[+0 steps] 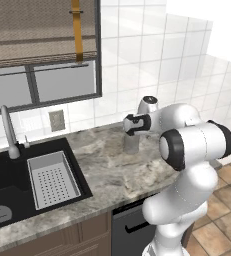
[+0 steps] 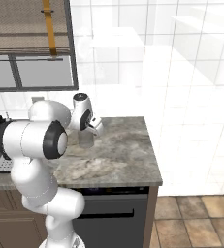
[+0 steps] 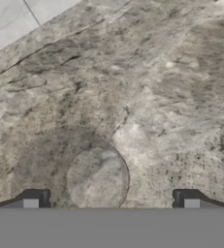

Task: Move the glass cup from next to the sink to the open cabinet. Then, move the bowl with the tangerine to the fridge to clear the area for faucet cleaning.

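Now gripper [image 3: 111,203] spread wide, empty, directly above upright glass cup [image 3: 96,177]; rim between fingertips [image 3: 31,202], offset slightly.

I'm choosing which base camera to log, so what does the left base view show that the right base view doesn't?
Left base view alone: most of the sink basin and the whole faucet. Right base view alone: the counter's right end. Both share the glass cup under the arm's hand, the granite counter and the window.
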